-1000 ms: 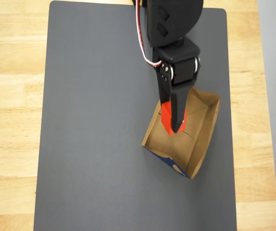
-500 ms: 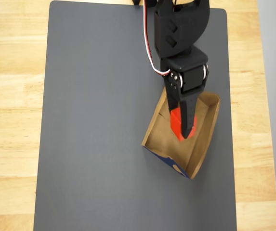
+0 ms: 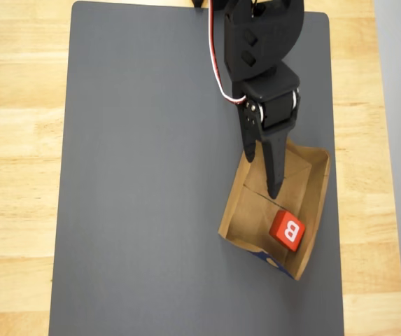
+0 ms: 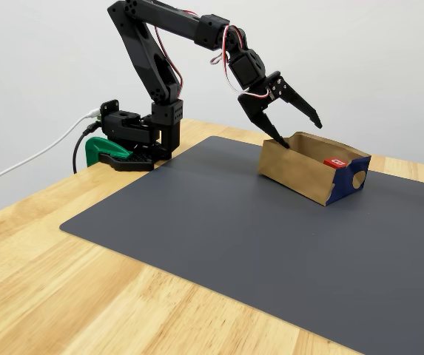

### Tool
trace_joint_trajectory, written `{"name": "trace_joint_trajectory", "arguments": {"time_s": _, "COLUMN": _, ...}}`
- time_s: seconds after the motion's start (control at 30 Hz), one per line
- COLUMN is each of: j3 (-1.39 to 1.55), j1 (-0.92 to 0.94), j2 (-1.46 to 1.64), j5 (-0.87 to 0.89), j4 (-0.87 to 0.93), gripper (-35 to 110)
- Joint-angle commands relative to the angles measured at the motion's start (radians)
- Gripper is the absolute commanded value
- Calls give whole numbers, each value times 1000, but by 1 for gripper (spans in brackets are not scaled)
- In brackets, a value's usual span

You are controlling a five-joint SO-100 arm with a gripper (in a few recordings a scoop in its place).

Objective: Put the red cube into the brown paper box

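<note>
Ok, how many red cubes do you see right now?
1. The red cube lies inside the brown paper box, near its blue-printed end, with the B face up. The open gripper holds nothing.

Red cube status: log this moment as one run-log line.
gripper: open, above box's near end | red cube: released, lying inside brown paper box, B face up | grey mat: box rests on it

Pale wall (image 4: 389, 52) — wooden table (image 4: 64, 296)

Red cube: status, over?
Tool open, above the brown paper box. Red cube lies inside, B face up. Nothing in the way.
</note>
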Motion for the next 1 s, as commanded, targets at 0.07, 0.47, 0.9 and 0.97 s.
{"name": "trace_joint_trajectory", "arguments": {"time_s": 0.07, "j3": 40, "j1": 94, "j2": 202, "j5": -63, "j4": 21, "gripper": 1}}
{"name": "trace_joint_trajectory", "arguments": {"time_s": 0.47, "j3": 370, "j1": 305, "j2": 834, "j5": -150, "j4": 87, "gripper": 0}}
{"name": "trace_joint_trajectory", "arguments": {"time_s": 0.9, "j3": 451, "j1": 307, "j2": 1052, "j5": -115, "j4": 394, "gripper": 0}}
{"name": "trace_joint_trajectory", "arguments": {"time_s": 0.97, "j3": 451, "j1": 295, "j2": 1052, "j5": -91, "j4": 422, "gripper": 0}}
